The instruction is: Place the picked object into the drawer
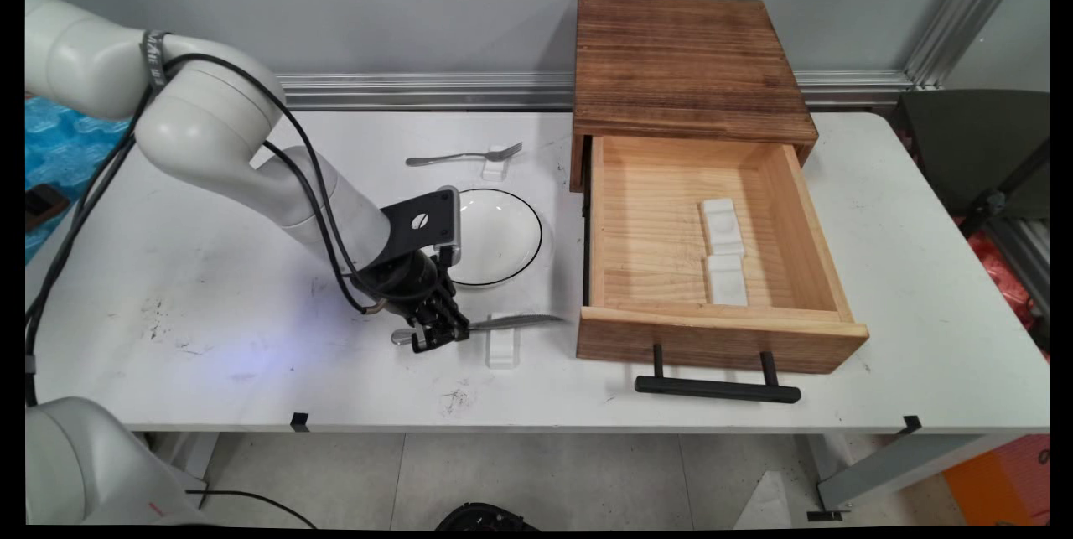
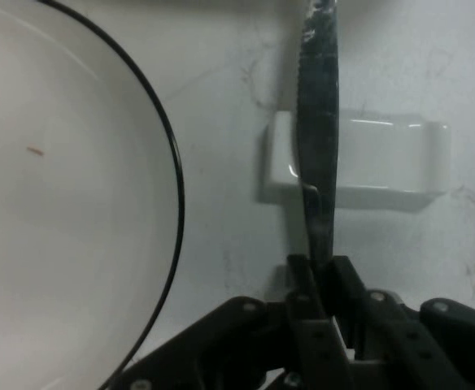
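Presently: gripper (image 1: 438, 331) w/ fingers closed on knife (image 1: 511, 322) handle end. Knife lies flat, long axis left-right along table's near side, blade pointing away from fingers over white rest (image 1: 502, 349), beside plate (image 1: 495, 237).

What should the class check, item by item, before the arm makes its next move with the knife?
1. End effector shut on the knife handle: ok.
2. Knife blade lies across the white rest: ok.
3. Plate lies apart from the knife: ok.
4. Drawer is pulled open: ok.
5. Two white rests in the drawer bear nothing: ok.
6. Fork lies on its own rest beyond the plate, away from the arm: ok.
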Controlling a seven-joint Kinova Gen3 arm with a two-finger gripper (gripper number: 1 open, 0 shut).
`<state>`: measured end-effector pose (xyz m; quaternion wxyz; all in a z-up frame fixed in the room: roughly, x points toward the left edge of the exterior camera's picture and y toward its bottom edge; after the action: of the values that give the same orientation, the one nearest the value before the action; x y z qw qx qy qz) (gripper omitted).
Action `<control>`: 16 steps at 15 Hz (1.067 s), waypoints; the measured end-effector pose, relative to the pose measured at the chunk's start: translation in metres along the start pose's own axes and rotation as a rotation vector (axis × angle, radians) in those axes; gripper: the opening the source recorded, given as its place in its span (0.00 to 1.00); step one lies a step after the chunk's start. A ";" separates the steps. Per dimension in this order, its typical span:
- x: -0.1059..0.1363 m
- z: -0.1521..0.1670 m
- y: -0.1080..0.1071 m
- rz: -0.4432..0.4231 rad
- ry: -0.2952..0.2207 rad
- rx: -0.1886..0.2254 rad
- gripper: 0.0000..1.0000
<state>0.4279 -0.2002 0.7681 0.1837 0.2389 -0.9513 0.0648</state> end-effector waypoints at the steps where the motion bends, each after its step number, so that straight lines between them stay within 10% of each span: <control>1: 0.000 0.000 0.000 -0.002 -0.001 -0.001 0.00; 16: 0.022 -0.049 0.001 -0.031 -0.020 -0.012 0.00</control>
<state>0.4251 -0.1984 0.8220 0.1764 0.2530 -0.9497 0.0540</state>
